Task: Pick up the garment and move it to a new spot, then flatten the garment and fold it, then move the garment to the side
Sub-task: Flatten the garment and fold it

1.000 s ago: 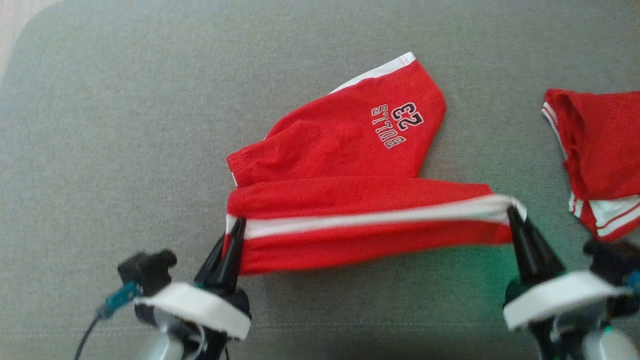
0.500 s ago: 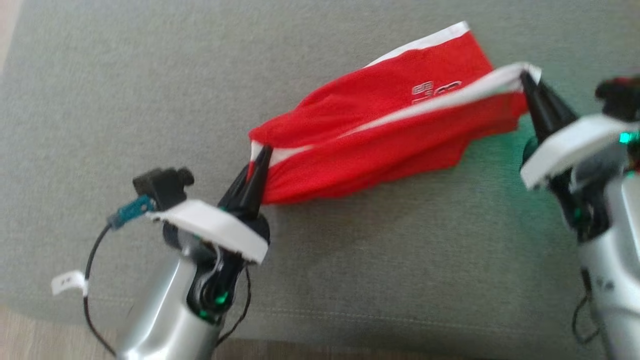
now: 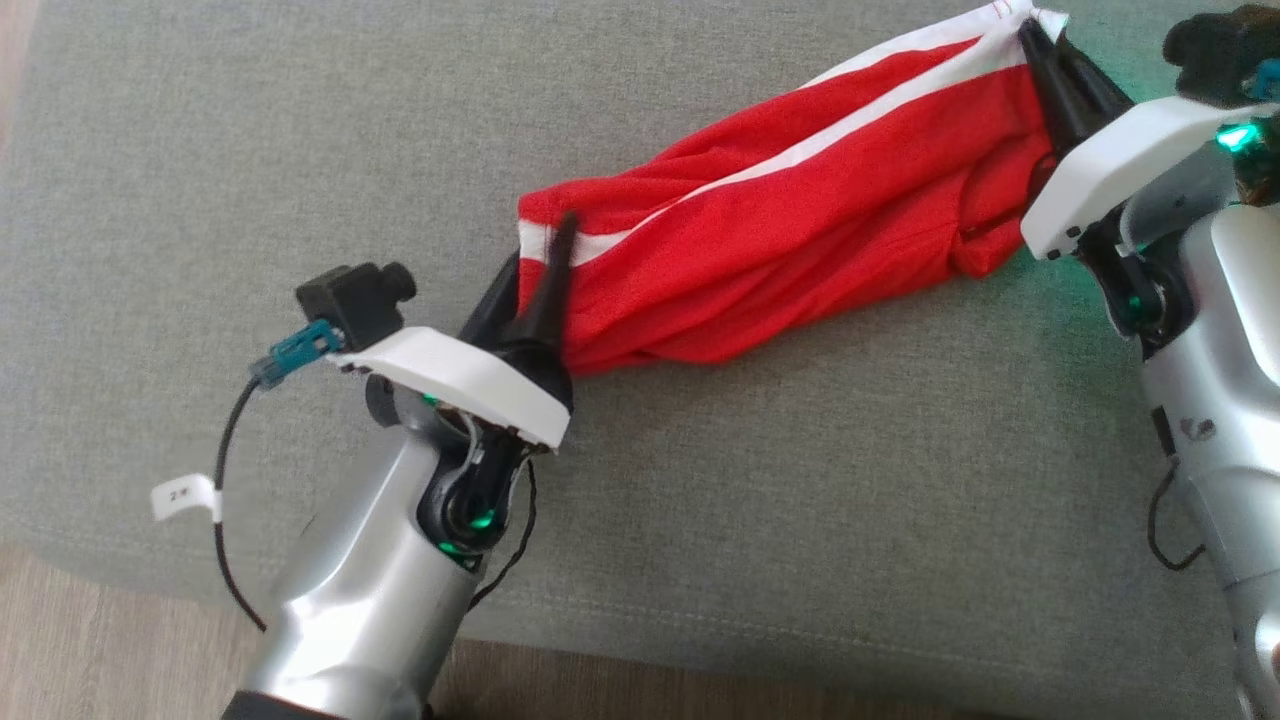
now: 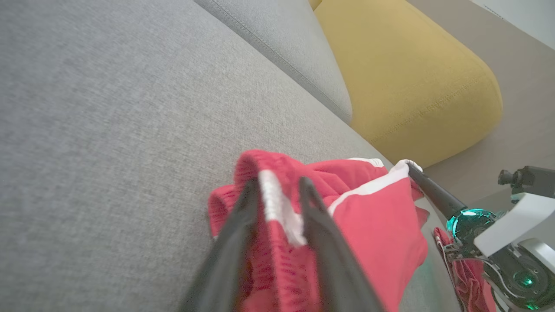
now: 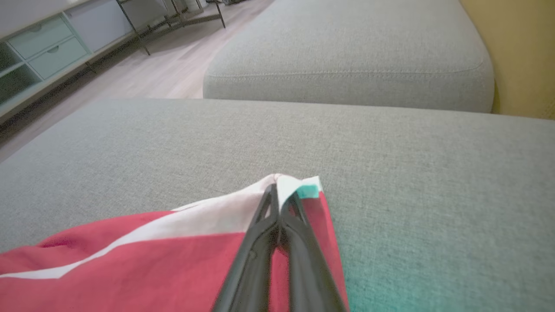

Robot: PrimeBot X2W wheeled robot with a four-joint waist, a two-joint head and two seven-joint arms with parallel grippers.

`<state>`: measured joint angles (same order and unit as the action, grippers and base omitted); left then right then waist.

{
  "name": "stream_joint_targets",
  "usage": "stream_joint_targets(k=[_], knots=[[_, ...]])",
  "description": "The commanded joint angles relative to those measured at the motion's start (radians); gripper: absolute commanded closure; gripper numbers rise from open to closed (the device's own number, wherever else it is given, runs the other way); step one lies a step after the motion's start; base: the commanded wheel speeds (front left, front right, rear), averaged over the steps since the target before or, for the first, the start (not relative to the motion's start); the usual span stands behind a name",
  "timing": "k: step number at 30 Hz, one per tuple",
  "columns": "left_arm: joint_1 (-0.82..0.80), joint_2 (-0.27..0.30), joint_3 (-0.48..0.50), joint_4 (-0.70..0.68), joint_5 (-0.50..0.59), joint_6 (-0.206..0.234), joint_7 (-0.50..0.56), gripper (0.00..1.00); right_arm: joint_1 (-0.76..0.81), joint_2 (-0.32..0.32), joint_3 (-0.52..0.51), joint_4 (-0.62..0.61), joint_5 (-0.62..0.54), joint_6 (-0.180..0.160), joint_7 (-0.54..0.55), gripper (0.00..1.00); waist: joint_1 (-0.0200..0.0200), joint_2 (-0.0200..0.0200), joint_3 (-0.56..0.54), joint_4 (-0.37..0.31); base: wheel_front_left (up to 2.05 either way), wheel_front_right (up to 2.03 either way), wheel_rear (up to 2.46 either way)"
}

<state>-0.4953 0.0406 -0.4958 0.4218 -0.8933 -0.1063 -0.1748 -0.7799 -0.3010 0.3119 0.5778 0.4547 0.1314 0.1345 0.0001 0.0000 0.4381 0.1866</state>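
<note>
The garment (image 3: 780, 230) is red with a white side stripe and lies bunched lengthwise on the grey couch seat (image 3: 200, 150), stretched between my two grippers. My left gripper (image 3: 540, 250) is at its near-left end. In the left wrist view the fingers (image 4: 305, 190) of the left gripper (image 4: 277, 184) stand apart, with the white band of the garment (image 4: 377, 216) loose between them. My right gripper (image 3: 1030, 30) is shut on the far white corner. The right wrist view shows the right gripper (image 5: 277, 188) pinching that corner of the garment (image 5: 151, 260).
The seat's front edge and wooden floor (image 3: 60, 620) run along the bottom left. A yellow cushion (image 4: 412, 73) sits beyond the seat. A second grey seat (image 5: 347, 52) and a low cabinet (image 5: 43, 43) lie further off. Another red cloth (image 4: 466, 277) lies below my right arm.
The view has shifted. Both grippers carried the lifted half forward over the printed half, which is now covered. My left fingers have parted; the right gripper stays shut on the corner.
</note>
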Motion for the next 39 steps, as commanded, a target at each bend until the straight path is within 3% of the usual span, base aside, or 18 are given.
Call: stream_joint_targets(k=[1, 4, 9, 17, 29, 39], knots=[[-0.027, 0.010, 0.019, -0.019, -0.006, -0.003, -0.012, 0.00, -0.015, 0.002, 0.012, -0.021, 0.005, -0.001, -0.023, 0.00, -0.0001, 0.0000, 0.001, -0.001, 0.00, 0.00, 0.00], [-0.046, 0.010, -0.006, 0.012, 0.002, 0.004, -0.037, 0.00, -0.030, 0.009, 0.019, 0.022, 0.015, -0.001, -0.093, 0.00, -0.0001, 0.0000, 0.002, -0.004, 0.00, 0.00, 0.00], [-0.053, 0.029, -0.008, 0.020, 0.130, 0.052, -0.081, 0.00, -0.021, 0.017, 0.009, 0.064, 0.000, -0.001, -0.226, 0.00, -0.0001, 0.0000, -0.014, -0.018, 0.00, 0.00, 0.00], [0.077, 0.077, 0.125, -0.155, 0.343, 0.140, -0.087, 0.00, 0.125, 0.049, -0.075, -0.064, -0.113, -0.001, -0.349, 0.00, -0.0001, 0.0000, -0.072, -0.064, 0.00, 0.00, 0.00], [0.268, 0.136, 0.248, -0.315, 0.543, 0.173, -0.087, 0.00, 0.474, 0.134, -0.208, -0.395, -0.222, -0.001, -0.264, 0.00, -0.0001, 0.0000, -0.170, -0.129, 0.00, 0.00, 0.00], [0.365, 0.143, 0.268, -0.352, 0.593, 0.182, -0.087, 0.00, 0.639, 0.180, -0.251, -0.546, -0.244, -0.001, -0.188, 0.00, -0.0001, 0.0000, -0.222, -0.139, 0.00, 0.00, 0.00]])
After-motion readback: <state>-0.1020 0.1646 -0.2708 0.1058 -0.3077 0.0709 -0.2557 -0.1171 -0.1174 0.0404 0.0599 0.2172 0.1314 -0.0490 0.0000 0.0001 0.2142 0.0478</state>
